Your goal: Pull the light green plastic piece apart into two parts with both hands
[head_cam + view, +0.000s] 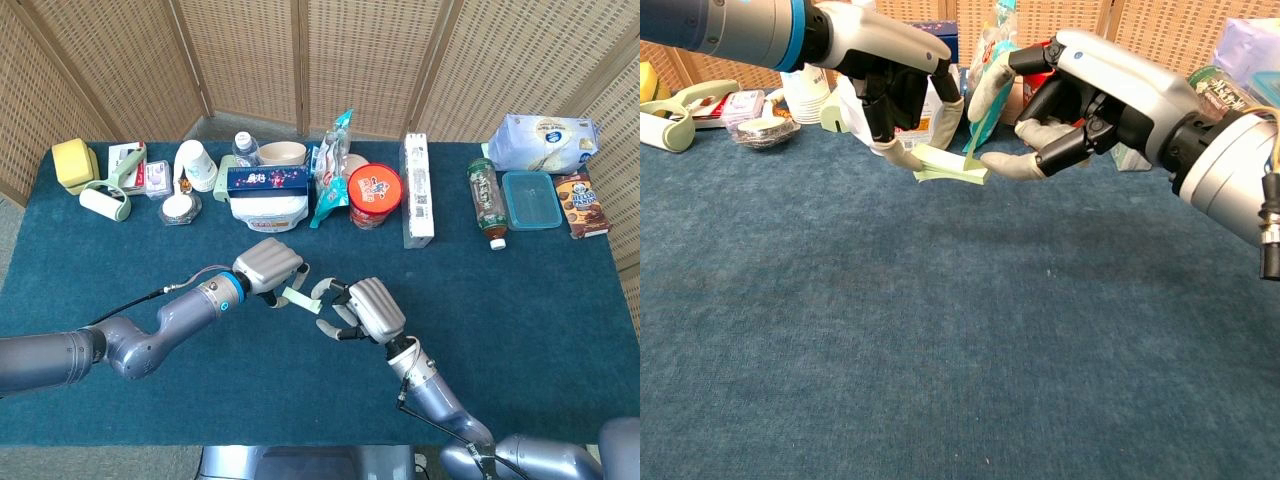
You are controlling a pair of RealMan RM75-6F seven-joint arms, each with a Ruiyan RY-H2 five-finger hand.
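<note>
Left hand [902, 92] is pinching the light green plastic piece [952, 166], holding it above the surface [940, 360]. Right hand [1080, 100], fingers apart, is touching the piece's free end without gripping.

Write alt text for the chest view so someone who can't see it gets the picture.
The left hand holds a light green plastic piece above a blue tablecloth, while the right hand reaches in with fingers apart, fingertips at the piece's free end. Food packages line the back.

Your matt dark-blue cloth counter [940, 380] looks napped; the light green plastic piece [952, 167] is smooth, the woven wicker screen [250, 60] rough.
</note>
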